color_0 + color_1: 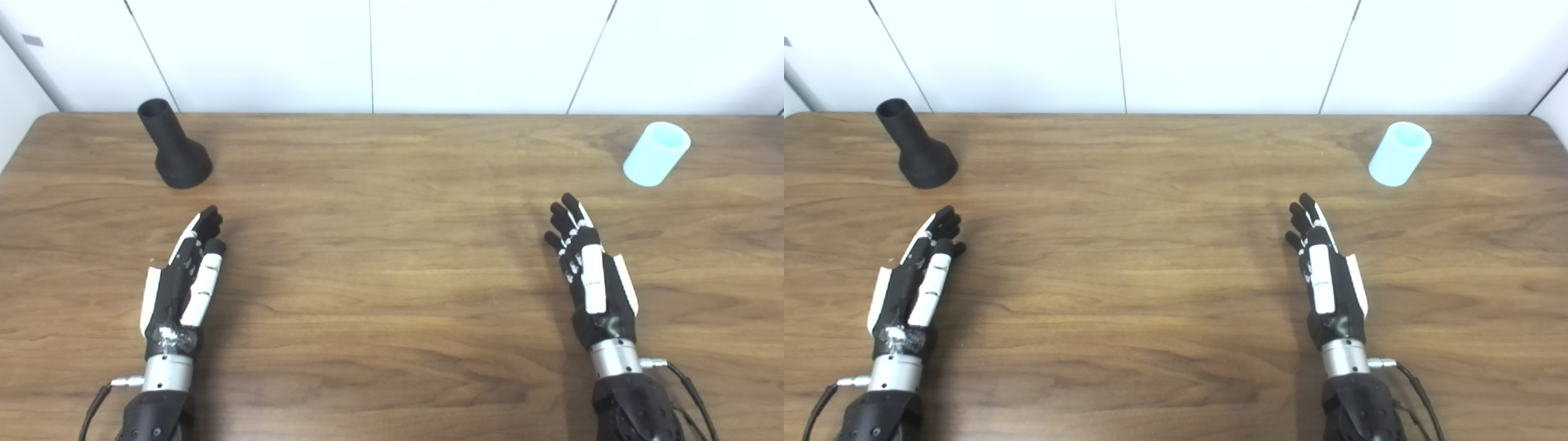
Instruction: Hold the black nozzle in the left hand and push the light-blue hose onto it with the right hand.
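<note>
A wooden table [392,275] is holding a black nozzle [173,147] at far left, standing on its wide base, narrow mouth pointing up. A light-blue hose [655,153] is standing on end at far right. The left hand [184,275] and right hand [588,269] are hovering nearer, fingers extended, holding nothing.

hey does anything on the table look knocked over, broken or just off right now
Nothing stands out. The black nozzle stands on its wide base at far left, the light-blue hose stands on end at far right, both seemingly intact. Left hand and right hand are open, holding nothing.
</note>
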Robot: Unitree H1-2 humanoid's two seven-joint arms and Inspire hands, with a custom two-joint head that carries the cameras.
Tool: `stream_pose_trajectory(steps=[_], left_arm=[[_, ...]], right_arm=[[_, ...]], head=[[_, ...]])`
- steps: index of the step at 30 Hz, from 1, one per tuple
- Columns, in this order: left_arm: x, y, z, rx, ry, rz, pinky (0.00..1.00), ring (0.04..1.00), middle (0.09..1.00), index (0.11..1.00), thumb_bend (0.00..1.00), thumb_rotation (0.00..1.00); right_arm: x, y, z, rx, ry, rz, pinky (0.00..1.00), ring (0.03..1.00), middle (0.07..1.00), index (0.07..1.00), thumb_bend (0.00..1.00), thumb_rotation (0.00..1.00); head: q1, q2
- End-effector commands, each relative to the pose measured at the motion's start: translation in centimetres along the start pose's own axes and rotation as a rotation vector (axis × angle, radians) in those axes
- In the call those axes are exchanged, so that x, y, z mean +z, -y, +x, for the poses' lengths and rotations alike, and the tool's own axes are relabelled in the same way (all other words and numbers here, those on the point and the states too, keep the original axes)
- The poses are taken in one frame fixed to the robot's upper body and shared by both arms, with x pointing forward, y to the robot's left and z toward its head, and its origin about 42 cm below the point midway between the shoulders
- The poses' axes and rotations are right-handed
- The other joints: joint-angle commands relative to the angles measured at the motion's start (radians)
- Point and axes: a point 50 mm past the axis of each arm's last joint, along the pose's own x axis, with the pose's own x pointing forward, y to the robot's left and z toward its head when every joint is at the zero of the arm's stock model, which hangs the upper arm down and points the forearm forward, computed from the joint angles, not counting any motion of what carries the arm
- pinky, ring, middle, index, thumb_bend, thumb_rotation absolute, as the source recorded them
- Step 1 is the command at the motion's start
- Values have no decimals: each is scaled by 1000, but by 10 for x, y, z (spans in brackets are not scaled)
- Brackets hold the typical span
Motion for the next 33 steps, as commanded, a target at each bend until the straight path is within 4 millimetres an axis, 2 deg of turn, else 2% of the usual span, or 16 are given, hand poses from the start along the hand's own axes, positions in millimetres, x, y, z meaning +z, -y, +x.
stream_pose_trajectory(steps=[1,14,21,28,31,33], left_arm=[[-10,-4,-7,18,-56,19,950,941,913,906,477,707],[-10,-4,-7,16,-58,21,942,933,909,897,470,707],[-11,-1,-8,7,-55,10,954,944,916,897,488,705],[-17,10,-11,2,-49,7,918,926,909,893,477,717],[-23,18,-14,5,-67,18,932,928,909,888,452,722],[-26,22,-15,2,-70,23,937,933,912,888,433,739]], right_arm=[[2,3,0,-6,4,-13,924,953,929,946,542,1000],[2,3,0,-11,2,-8,920,950,926,942,532,1000],[1,9,0,4,6,-16,932,958,938,952,511,1000],[-8,20,-2,10,2,4,968,969,954,962,513,1000],[-15,26,-2,12,1,7,981,972,958,961,529,1000],[-20,30,-1,16,3,-3,983,977,966,966,503,1000]], head=[[0,1],[2,0],[61,-15],[170,-77],[220,-128],[251,-159]])
